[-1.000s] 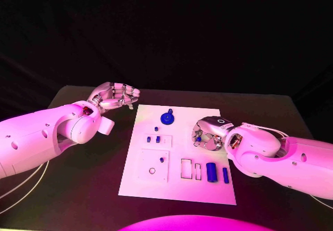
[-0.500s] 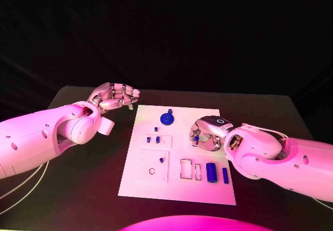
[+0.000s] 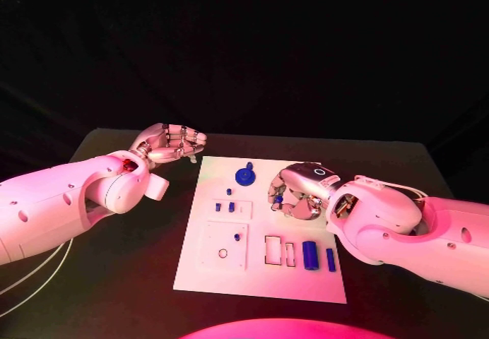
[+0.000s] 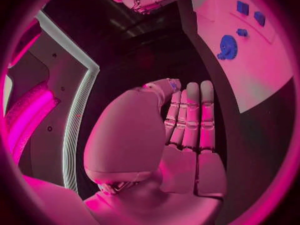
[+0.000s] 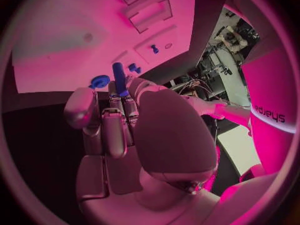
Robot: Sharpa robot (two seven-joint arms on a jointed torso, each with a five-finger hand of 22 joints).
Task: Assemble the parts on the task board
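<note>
The right robot hand hovers over the right part of the white task board, pinching a small blue peg between its fingers; the left robot hand rests off the board's far left corner above the black surface, fingers curled in, grasping nothing; a blue gear sits at the board's far end; two blue cylinders lie side by side near the board's right edge.

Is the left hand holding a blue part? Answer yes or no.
No. The left hand hovers off the task board with nothing in its curled fingers.
</note>
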